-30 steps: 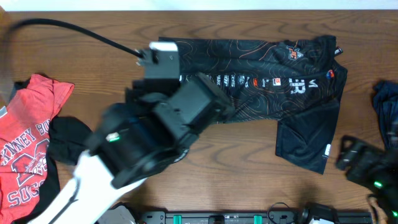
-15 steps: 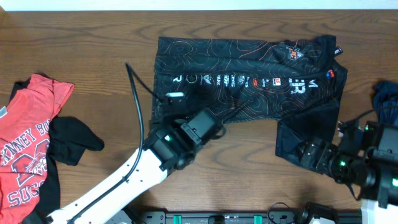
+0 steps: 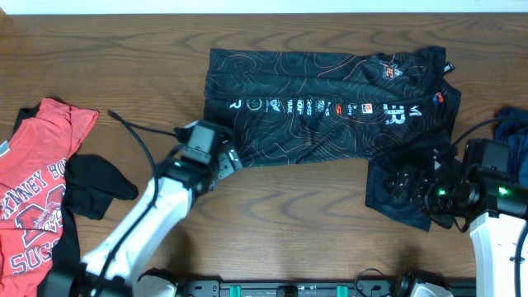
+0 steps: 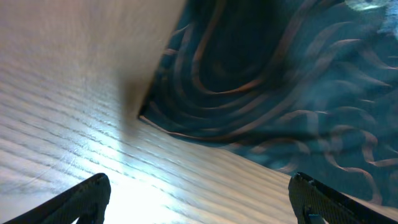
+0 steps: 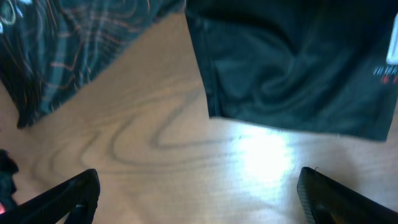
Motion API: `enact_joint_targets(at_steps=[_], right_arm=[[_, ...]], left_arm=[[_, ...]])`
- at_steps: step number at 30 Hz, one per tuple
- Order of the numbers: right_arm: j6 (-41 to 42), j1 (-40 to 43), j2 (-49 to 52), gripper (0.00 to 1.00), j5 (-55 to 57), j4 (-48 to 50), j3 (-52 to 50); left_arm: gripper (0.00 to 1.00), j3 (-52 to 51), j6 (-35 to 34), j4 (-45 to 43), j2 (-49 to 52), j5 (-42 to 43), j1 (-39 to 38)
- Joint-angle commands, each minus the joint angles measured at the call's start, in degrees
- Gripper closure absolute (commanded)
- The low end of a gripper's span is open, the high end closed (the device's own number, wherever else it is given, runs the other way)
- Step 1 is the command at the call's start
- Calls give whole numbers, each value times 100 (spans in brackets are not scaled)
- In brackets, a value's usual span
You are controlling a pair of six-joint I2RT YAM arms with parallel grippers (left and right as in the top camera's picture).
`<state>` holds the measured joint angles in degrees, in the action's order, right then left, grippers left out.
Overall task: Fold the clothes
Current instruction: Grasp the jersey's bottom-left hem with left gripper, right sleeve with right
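The black jersey [image 3: 330,99] with orange contour lines lies flat at the table's middle back, one plain sleeve [image 3: 412,210] spreading toward the front right. My left gripper [image 3: 224,157] is open at the jersey's front left corner; in the left wrist view its fingers [image 4: 93,194] straddle bare wood, with the jersey hem [image 4: 261,81] just ahead. Over the sleeve my right gripper [image 3: 402,186] is open too. The right wrist view has wood between its fingers [image 5: 78,194], and the sleeve [image 5: 292,81] and jersey body [image 5: 74,56] lie ahead.
A red white-lettered T-shirt [image 3: 37,190] is heaped at the left edge with a black piece [image 3: 95,186] beside it. A dark blue piece [image 3: 513,132] lies at the right edge. A black rail [image 3: 289,289] runs along the table's front edge.
My left arm came down from over the jersey's left half to its front left corner, and its jaws opened. My right gripper moved in from the front right edge over the sleeve.
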<state>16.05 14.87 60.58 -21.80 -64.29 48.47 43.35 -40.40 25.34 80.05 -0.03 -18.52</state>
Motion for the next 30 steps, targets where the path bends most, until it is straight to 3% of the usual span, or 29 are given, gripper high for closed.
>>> enact_joint_targets(at_steps=[1,13,28,30], right_arm=[[214,7,7,1,153,179,4],[-2,79,1266,1,798,1075,254],[-214,1646,3727,1,1255,520,2732],[-319,1794,4072,7,1235,525,2964]], left_arm=[[7,-125,221,-111,533,992,326],[7,-125,216,-815,1344,1574,374],[7,-125,225,-793,1344,1587,374],[6,-125,225,-796,1344,1589,374]])
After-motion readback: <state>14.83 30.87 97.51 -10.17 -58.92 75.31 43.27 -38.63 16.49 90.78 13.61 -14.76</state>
